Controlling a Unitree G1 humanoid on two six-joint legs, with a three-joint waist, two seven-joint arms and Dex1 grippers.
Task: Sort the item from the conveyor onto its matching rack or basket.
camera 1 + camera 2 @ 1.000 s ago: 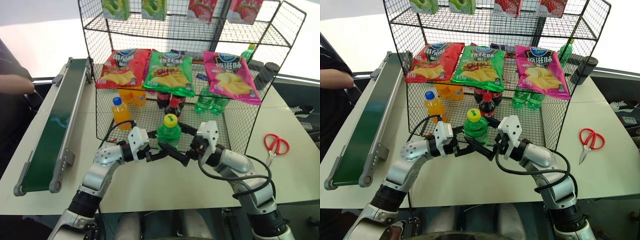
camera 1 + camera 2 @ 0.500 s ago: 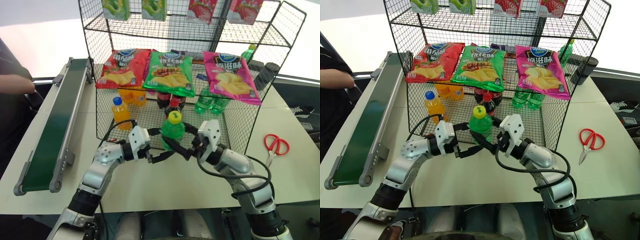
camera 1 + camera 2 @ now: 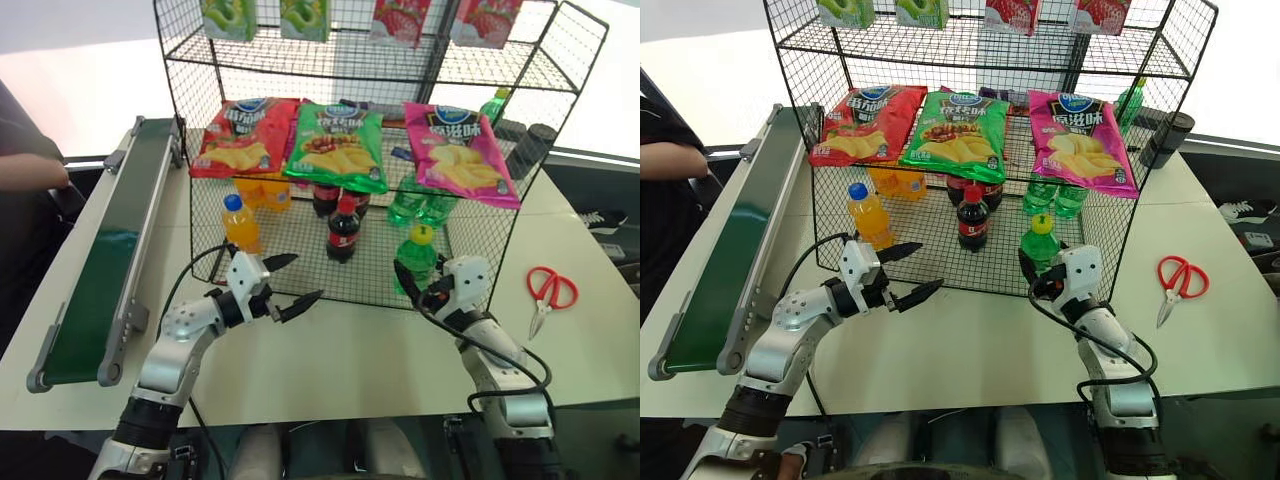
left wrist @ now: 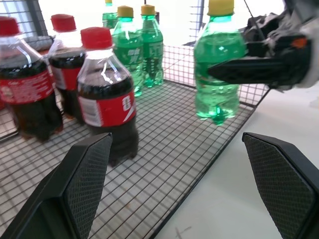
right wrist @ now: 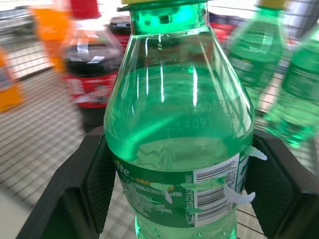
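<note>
The item, a green soda bottle [image 3: 417, 262] with a yellow cap, stands upright in my right gripper [image 3: 419, 288], which is shut on its lower body. The right wrist view has the bottle [image 5: 179, 129] between both black pads [image 5: 99, 179]. It hangs at the front right edge of the black wire rack [image 3: 560, 90], at its lowest tier. My left gripper [image 3: 292, 281] is open and empty, to the left of the bottle and apart from it. The left wrist view looks across at the bottle [image 4: 219, 74]. The dark green conveyor [image 3: 100, 260] runs along the table's left side.
On the lowest tier stand a cola bottle [image 3: 342, 228], an orange-drink bottle [image 3: 240, 222] and more green bottles [image 3: 420, 205] at the back. Chip bags [image 3: 340, 145] hang above them. Red scissors [image 3: 548, 290] lie on the table at the right. A person's arm [image 3: 30, 170] shows at far left.
My left gripper opened, let go of the bottle and drew back left. My right gripper shut on the bottle and carried it right and down to the rack's front right.
</note>
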